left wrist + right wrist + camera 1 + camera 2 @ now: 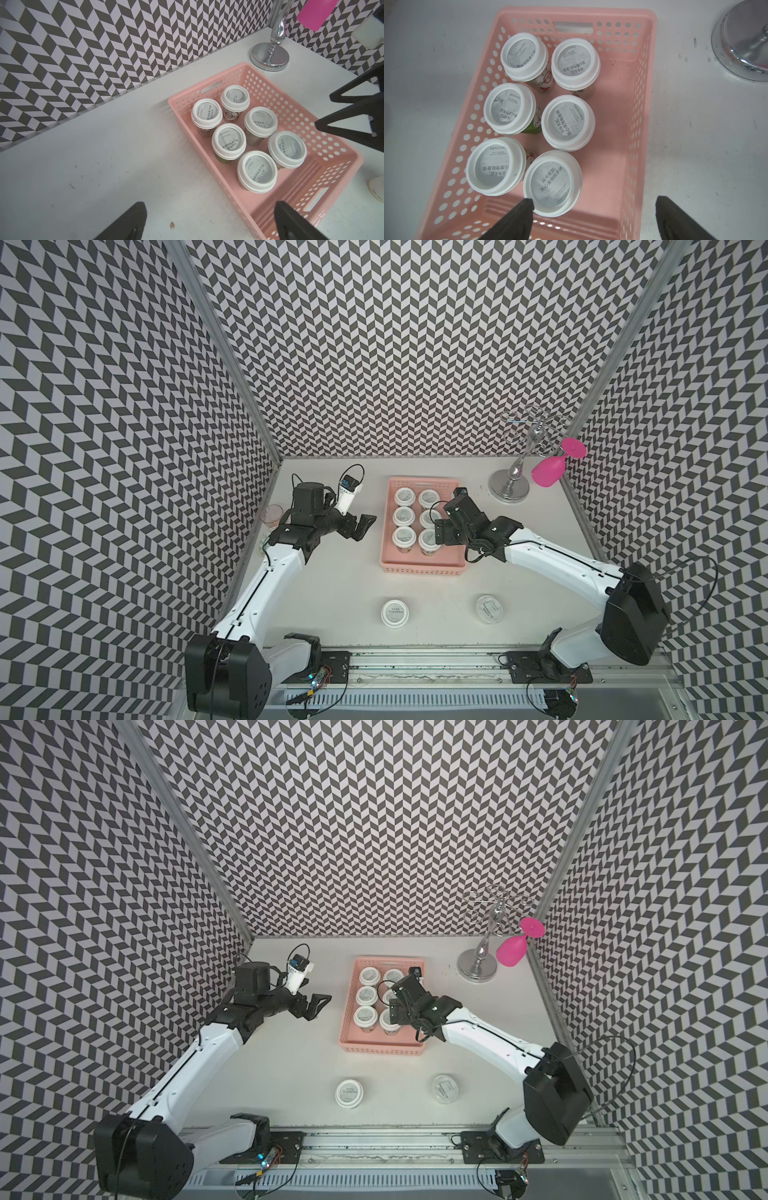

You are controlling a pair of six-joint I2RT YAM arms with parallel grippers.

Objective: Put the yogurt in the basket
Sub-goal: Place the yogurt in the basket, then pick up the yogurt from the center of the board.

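Since six yogurt cups already stand upright in the basket while two more wait on the table between the basket and the arm bases, the step in hand looks like getting the right gripper clear of the basket and on to a loose cup. Its jaws are spread wide and hold nothing. One fingertip hangs close by the rim of the nearest lid, so it would do well to rise straight up before swinging away, lest it knock that cup into its neighbours. The greyish-lidded cup stands nearer the right arm and the white-lidded cup nearer the left. Either is best taken from above, with the jaws straddling the lid and closing on the body beneath. The left gripper, likewise wide and empty, hovers over the table beside the basket. Free room remains along the basket wall toward the right arm and at its near end. The cups are small and round, with raised white lid rims around grey printed centres, and their side labels show green, red and beige.
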